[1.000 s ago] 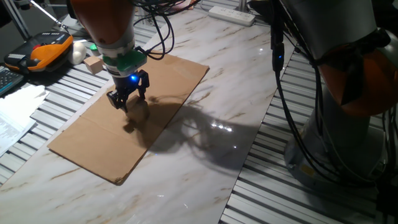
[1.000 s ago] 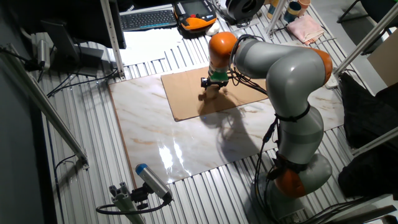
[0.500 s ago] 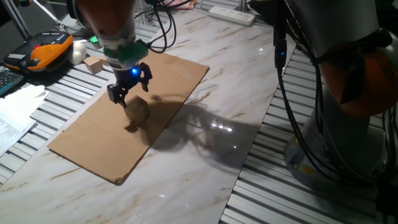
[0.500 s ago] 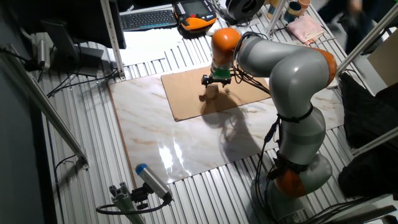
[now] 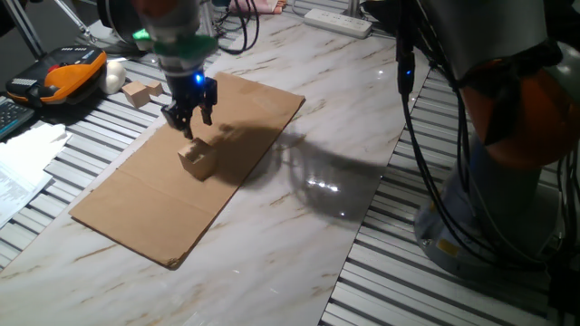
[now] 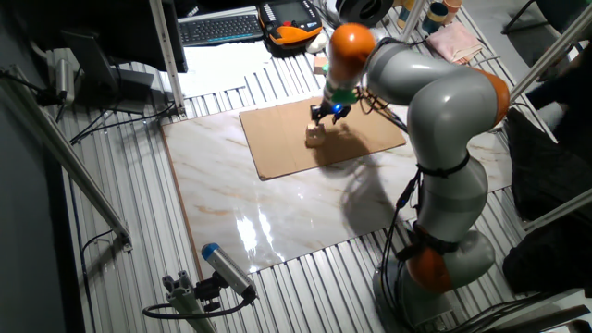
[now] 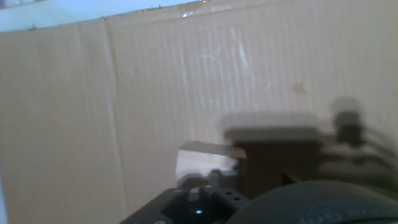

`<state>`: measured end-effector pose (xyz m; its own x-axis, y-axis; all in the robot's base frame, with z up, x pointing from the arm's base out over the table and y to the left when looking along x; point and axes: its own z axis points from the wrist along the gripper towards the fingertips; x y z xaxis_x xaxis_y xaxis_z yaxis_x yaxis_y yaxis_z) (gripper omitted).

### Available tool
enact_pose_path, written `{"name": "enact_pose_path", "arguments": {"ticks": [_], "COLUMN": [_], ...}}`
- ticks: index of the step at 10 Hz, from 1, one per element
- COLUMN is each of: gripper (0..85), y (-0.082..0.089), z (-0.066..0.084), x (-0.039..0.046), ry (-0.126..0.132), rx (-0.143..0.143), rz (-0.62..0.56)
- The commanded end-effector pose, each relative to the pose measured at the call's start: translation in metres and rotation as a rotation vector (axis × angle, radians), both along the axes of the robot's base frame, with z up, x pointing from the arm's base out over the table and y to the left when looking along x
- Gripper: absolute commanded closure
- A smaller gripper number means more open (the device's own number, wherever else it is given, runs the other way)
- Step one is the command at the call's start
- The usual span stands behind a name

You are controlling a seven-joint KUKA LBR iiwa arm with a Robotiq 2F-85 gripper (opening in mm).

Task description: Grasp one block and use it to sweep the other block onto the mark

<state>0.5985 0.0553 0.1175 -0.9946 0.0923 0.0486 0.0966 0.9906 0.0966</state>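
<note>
The pale tan wooden cube (image 5: pixel 196 158) stands on the brown cardboard (image 5: pixel 136 204), near its middle. It also shows in the other fixed view (image 6: pixel 315 135). My gripper (image 5: pixel 189 118) hangs just above and slightly behind the cube. Its fingers are apart, hold nothing and do not touch the cube. The other fixed view shows the gripper (image 6: pixel 330 112) up and to the right of the cube. The hand view is blurred and shows mostly cardboard (image 7: pixel 124 93) and a dark shadow. The dark round mark shows in no view.
Two smaller tan wooden pieces (image 5: pixel 136 92) lie off the cardboard on the slatted surface at the back left. An orange and black pendant (image 5: pixel 62 76) and a white object (image 5: pixel 115 74) lie further left. A power strip (image 5: pixel 337 22) lies at the back. The arm's base (image 6: pixel 435 259) stands to the right.
The gripper has risen and moved back from the cube, which now stands free on the cardboard. Its shadow still falls near the cardboard's middle.
</note>
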Motion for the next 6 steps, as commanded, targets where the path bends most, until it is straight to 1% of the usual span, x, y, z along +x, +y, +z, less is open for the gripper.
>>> {"name": "enact_pose_path", "arguments": {"ticks": [1,2,3,5,6], "gripper": [85.0,85.0,85.0,85.0,85.0], "y": [-0.001,0.000,0.000,0.001,0.000], "z": [0.003,0.006,0.010,0.016,0.021], "x": [-0.0016,-0.0062,-0.0113,-0.0234,-0.0303], "ry": [0.011,0.015,0.025,0.022,0.040], "rx": [0.023,0.001,-0.035,-0.101,-0.122], "rz": [0.001,0.000,0.025,0.119,0.169]}}
